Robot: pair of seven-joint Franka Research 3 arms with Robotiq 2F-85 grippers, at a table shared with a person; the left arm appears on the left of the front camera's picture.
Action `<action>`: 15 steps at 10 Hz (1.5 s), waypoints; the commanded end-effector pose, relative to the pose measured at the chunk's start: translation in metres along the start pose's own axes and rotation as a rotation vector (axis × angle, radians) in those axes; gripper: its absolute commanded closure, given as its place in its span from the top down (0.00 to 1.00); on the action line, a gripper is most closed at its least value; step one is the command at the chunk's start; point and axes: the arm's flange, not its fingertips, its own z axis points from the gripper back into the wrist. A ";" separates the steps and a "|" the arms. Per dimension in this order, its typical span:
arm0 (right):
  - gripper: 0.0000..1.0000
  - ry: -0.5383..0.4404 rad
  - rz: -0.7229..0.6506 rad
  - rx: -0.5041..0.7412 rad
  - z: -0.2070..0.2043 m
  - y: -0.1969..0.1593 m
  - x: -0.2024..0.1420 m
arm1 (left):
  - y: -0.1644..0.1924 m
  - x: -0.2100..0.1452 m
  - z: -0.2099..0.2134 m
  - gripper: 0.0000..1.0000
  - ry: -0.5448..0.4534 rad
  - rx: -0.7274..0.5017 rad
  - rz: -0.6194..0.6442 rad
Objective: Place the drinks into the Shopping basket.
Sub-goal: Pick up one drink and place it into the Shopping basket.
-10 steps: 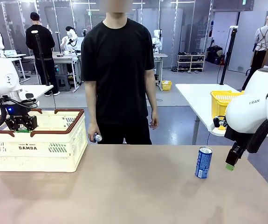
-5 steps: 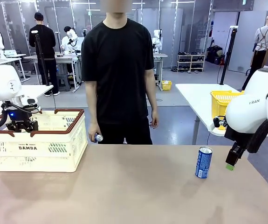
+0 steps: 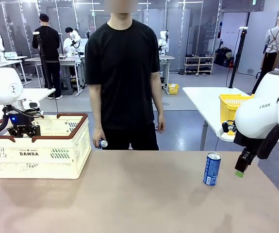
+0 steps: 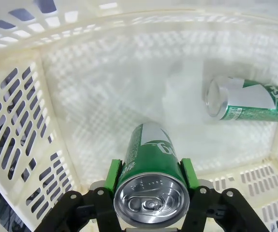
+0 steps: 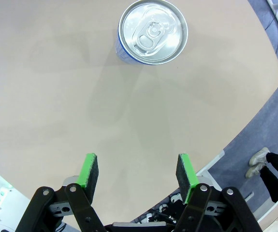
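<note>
Drinks, three counted. Green cans, two: green bodies with white lettering and white panels, silver tops. The first green can (image 4: 151,159) sat in the lower middle of the left wrist view with its pull-tab top facing the camera. It was clamped at its sides between the green pads (image 4: 113,174) of my left gripper (image 4: 150,173); whether its base touched the basket floor I could not tell. The second green can (image 4: 250,99) lay on its side on the basket floor, at the upper right of that view, well apart from the first. Blue can (image 3: 211,169), one: blue body, silver top, upright on the tan table (image 3: 139,194) at the lower right of the front view. My right gripper (image 3: 240,170) hung just to its right, not touching, fingers partly spread and holding nothing. Shopping basket (image 3: 37,150), one: cream-white plastic, slotted sides, brown rim and handles, "DAMDA" on the near side. It stood on the table at the left of the front view, with my left gripper lowered inside its rim.
</note>
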 end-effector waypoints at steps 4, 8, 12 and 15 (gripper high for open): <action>0.81 0.001 -0.001 0.000 0.000 0.000 -0.001 | 0.004 0.002 -0.007 0.91 -0.010 -0.010 -0.023; 0.81 0.001 -0.001 0.000 0.000 0.000 -0.001 | -0.007 -0.008 0.035 0.98 -0.091 0.028 -0.019; 0.81 0.001 -0.001 0.000 0.000 0.000 -0.001 | -0.021 -0.019 0.075 0.98 -0.133 0.058 -0.027; 0.81 0.001 -0.001 0.000 0.000 0.000 -0.001 | -0.025 -0.022 0.087 0.98 -0.139 0.057 -0.020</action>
